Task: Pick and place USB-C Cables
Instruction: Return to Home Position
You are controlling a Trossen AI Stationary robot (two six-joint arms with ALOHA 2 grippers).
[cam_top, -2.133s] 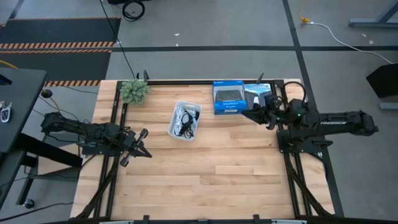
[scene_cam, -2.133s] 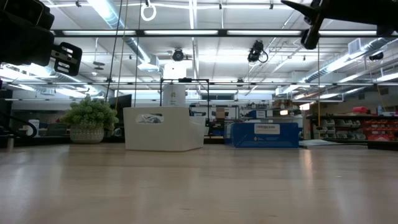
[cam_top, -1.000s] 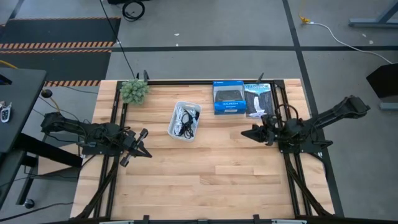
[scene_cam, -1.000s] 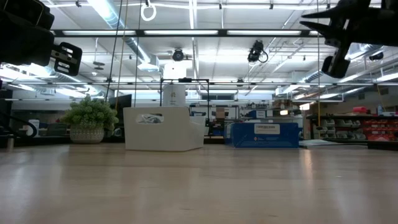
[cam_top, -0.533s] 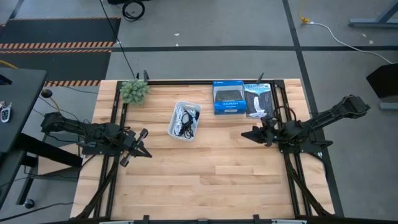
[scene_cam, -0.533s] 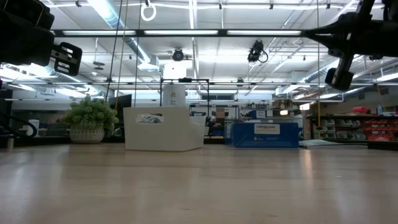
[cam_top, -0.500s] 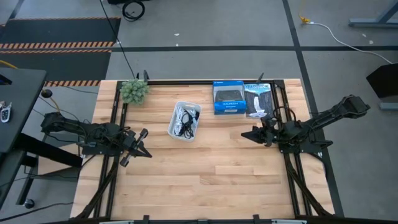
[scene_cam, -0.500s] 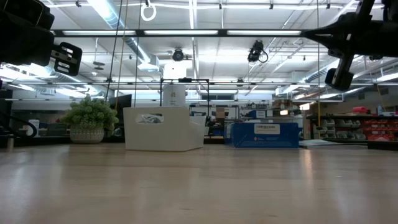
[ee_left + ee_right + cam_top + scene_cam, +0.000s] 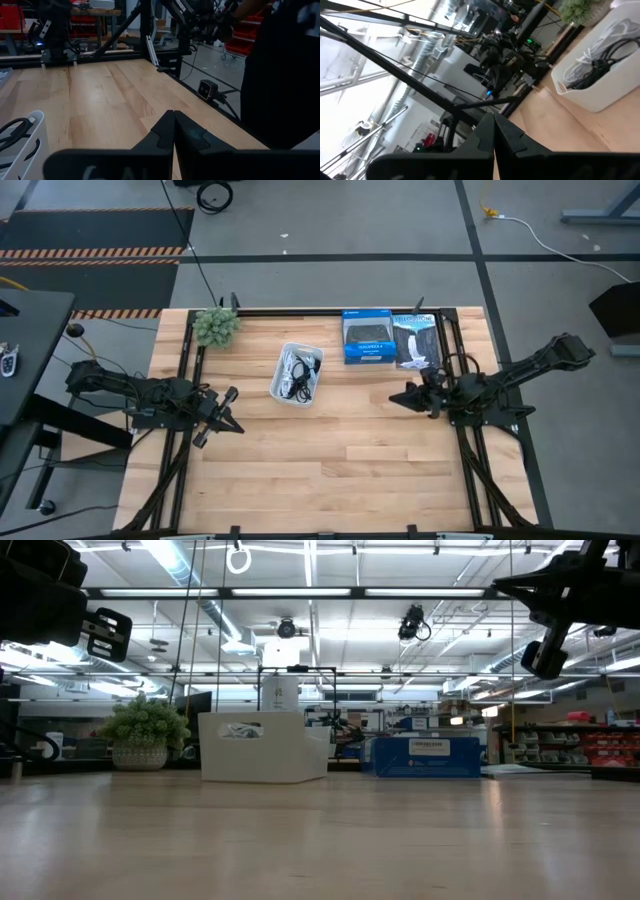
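Observation:
The USB-C cables (image 9: 298, 372) lie as a tangle of black and white bundles inside the white bin (image 9: 281, 388), which stands on the far middle of the table. The right wrist view shows the cables (image 9: 598, 60) over the bin's rim. The left wrist view catches a black loop (image 9: 13, 131) in the bin. I cannot tell the single bundles apart. My left gripper (image 9: 222, 425) hovers shut near the table's left edge, left of the bin. My right gripper (image 9: 401, 397) hovers shut on the right side, pointing toward the bin.
A small potted plant (image 9: 216, 326) stands at the far left corner. A blue box (image 9: 367, 337) and a dark box (image 9: 416, 340) lie along the far edge, right of the bin. Bare wood (image 9: 330, 460) stretches across the middle and near side.
About two seconds ago my right arm reached over the boxes at the far edge. It has drawn back toward the near side and dropped lower, its gripper closing. In the last second it has only shifted slightly. The cables and bin have stayed in place.

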